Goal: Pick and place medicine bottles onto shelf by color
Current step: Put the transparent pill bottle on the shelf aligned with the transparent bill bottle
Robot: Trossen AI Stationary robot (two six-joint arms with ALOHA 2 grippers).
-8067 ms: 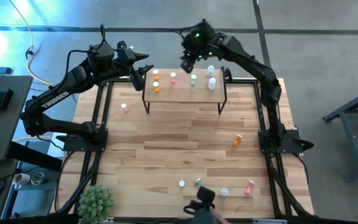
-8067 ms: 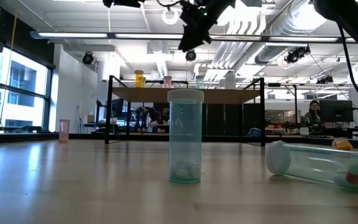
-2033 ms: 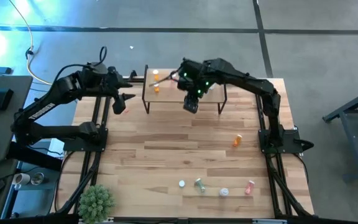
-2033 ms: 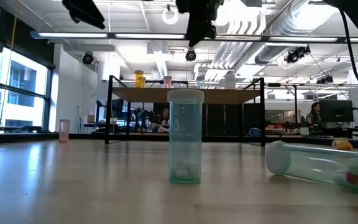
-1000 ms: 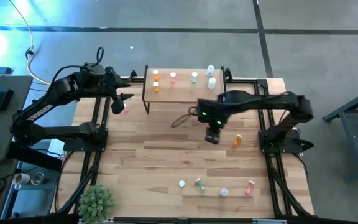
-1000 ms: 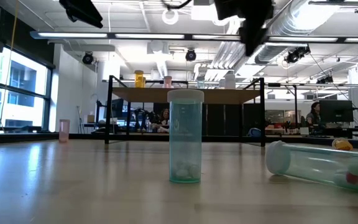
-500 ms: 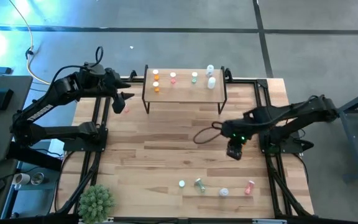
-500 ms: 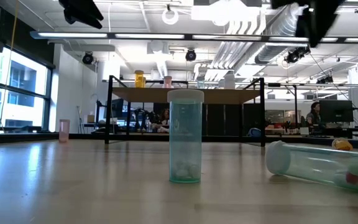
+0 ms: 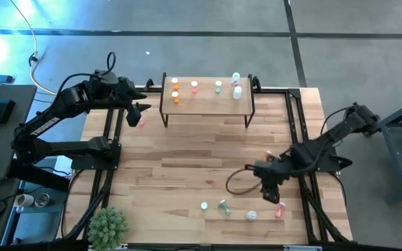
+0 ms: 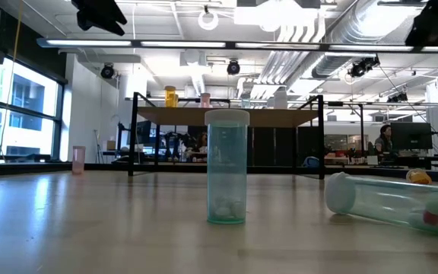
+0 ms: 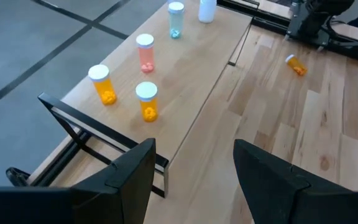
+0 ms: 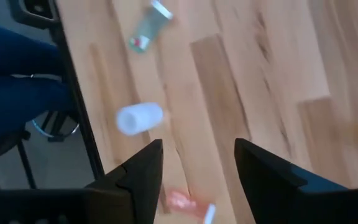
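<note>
The shelf (image 9: 208,104) stands at the far middle with two orange bottles (image 11: 148,99), a pink one (image 11: 145,51), a green one (image 11: 176,17) and white ones (image 9: 238,90) upright on it. My left gripper (image 9: 137,111) hovers open and empty left of the shelf. My right gripper (image 9: 273,189) hovers open and empty over the near right of the table. Below it lie a pink bottle and a green bottle (image 12: 146,25), and a white bottle stands upright. An orange bottle (image 11: 295,64) lies on its side farther back.
Another green bottle (image 10: 226,167) stands upright near the front edge, with a clear one (image 10: 390,202) lying beside it. A pink bottle (image 10: 78,158) stands far left. A green plant (image 9: 108,224) sits at the near left corner. A person's blue-clad legs (image 12: 17,68) show beyond the table edge.
My right gripper has swung from the far middle of the table, by the shelf, toward the near right corner. It now hangs over the bottles lying there. The bottles have not moved.
</note>
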